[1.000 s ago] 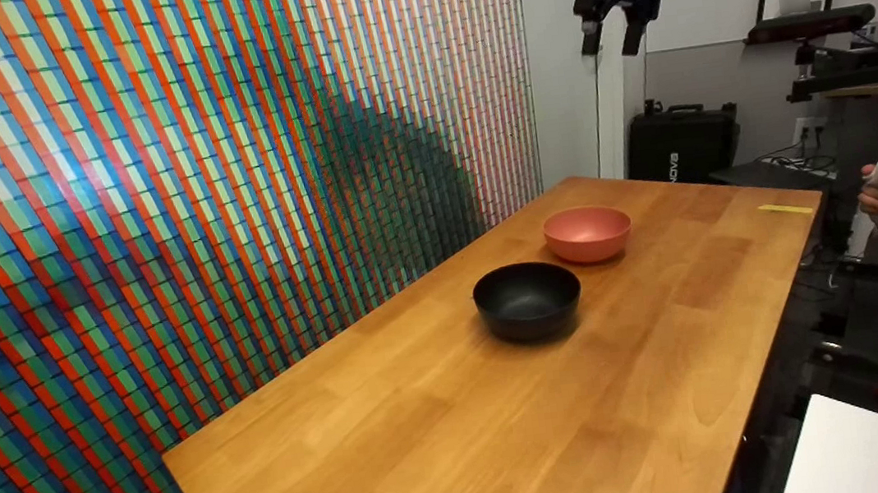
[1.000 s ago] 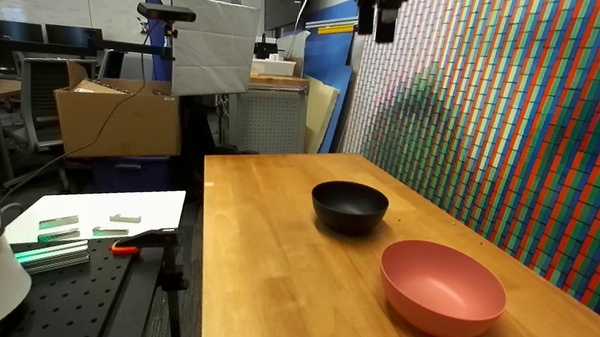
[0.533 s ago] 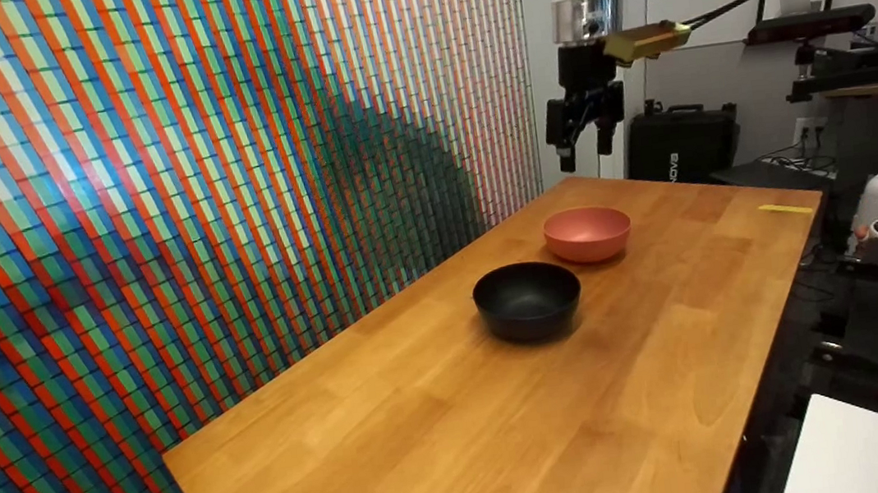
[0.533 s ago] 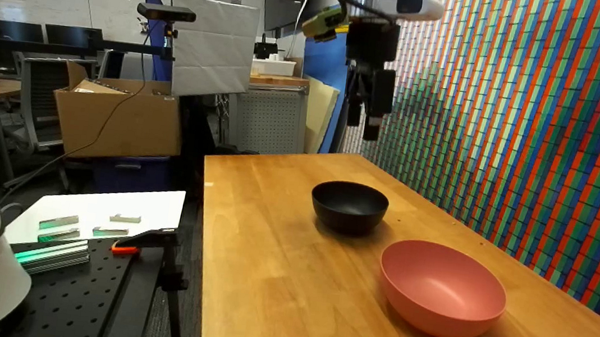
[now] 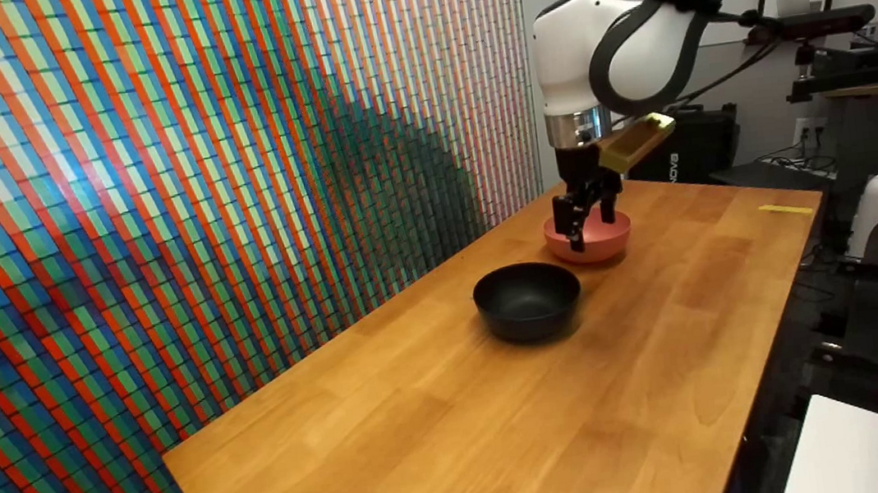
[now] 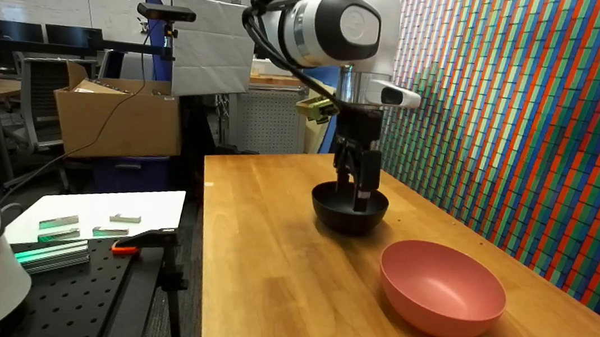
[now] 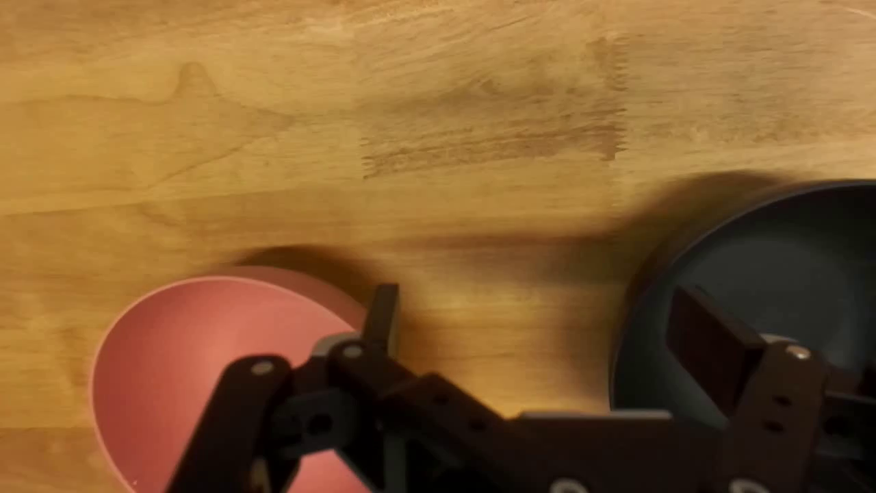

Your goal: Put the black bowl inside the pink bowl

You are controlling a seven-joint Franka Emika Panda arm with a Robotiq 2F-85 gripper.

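In the wrist view, the black bowl (image 7: 801, 287) lies right of the midpoint of my gripper (image 7: 534, 308), its near rim appearing between the fingers (image 7: 712, 349), which are spread and pinch nothing. In both exterior views it stands upright on the table (image 6: 242, 275), apart from the pink bowl (image 6: 441, 289), mouth upward; being round, it has no long axis. I judge descending here would straddle that rim.

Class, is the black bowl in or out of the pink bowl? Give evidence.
Out: in both exterior views the black bowl stands beside the pink bowl, and the wrist view shows table between them.
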